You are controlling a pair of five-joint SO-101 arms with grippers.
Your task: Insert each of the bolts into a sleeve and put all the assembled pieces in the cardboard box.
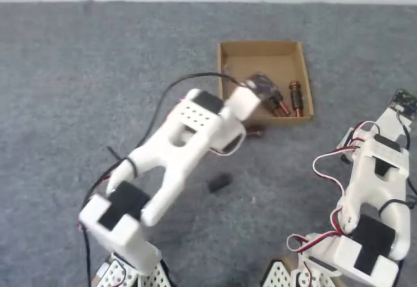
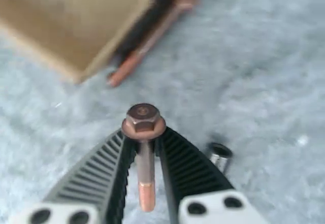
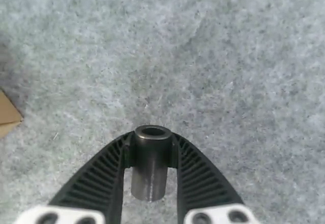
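**High view:** The white left arm (image 1: pixel 189 137) stretches across nubbly grey carpet (image 1: pixel 78 72) to the near side of a shallow, square cardboard box (image 1: pixel 254 59). Three copper-tipped assembled pieces (image 1: pixel 287 101) lie side by side inside the box, against its front wall. A stray bolt (image 1: pixel 254 131) lies just outside that wall. A short black loose sleeve (image 1: pixel 219 183) rests on the carpet nearer the arm bases. The white right arm (image 1: pixel 374 170), strung with red and white wires, stands folded well to the side of the box.

**Left wrist view:** The left gripper (image 2: pixel 144 132) clenches a copper-coloured bolt (image 2: pixel 145 173) by its smooth shank. The bolt's flanged hex head sits just past the ribbed black fingers (image 2: pixel 101 168). Beyond it, the stray bolt lies along the outer wall of the box, blurred and dark around its middle. The loose sleeve, a stubby cylinder with a pale rim, lies on the carpet near one finger.

**Right wrist view:** The right gripper (image 3: pixel 152 140) is clamped on a sleeve (image 3: pixel 150 168), a smooth, dark metal tube. Its open bore points away from the wrist, above the fuzzy carpet. A brown corner of the box shows at the frame's edge.
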